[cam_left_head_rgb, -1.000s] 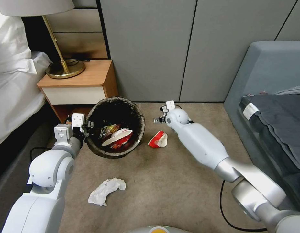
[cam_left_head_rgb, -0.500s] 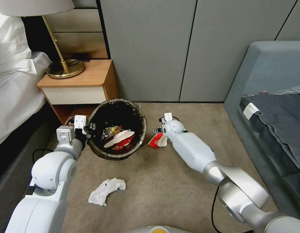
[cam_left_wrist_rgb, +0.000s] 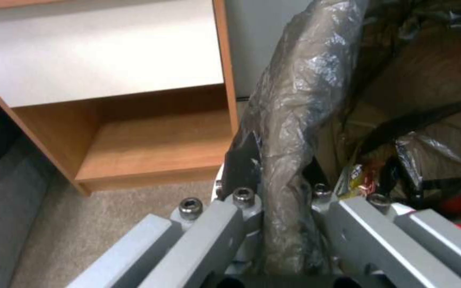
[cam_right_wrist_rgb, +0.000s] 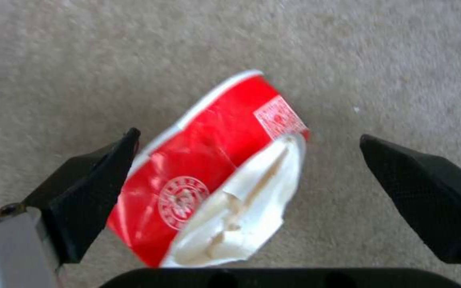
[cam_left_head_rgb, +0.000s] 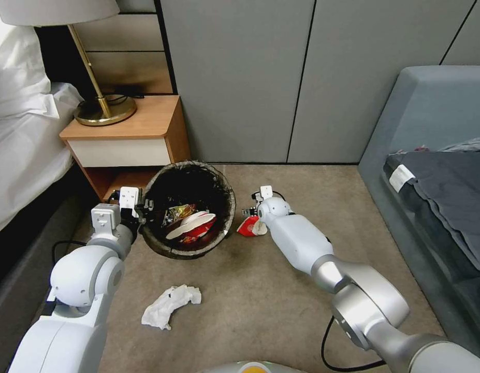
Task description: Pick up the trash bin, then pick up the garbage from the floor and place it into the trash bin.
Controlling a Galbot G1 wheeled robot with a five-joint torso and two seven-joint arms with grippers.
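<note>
Trash bin is held up off the floor near the wooden nightstand, w/ cups and wrappers inside. Left gripper has its jaws clamped on the bin's rim, bag and all, at the side near the nightstand. Right gripper is low over a crushed red cup on the floor, just beside the bin. Its jaws are wide apart, one on each side of the cup, not squeezing it. White tissue lies on the floor closer to the robot, well apart from both grippers.
</note>
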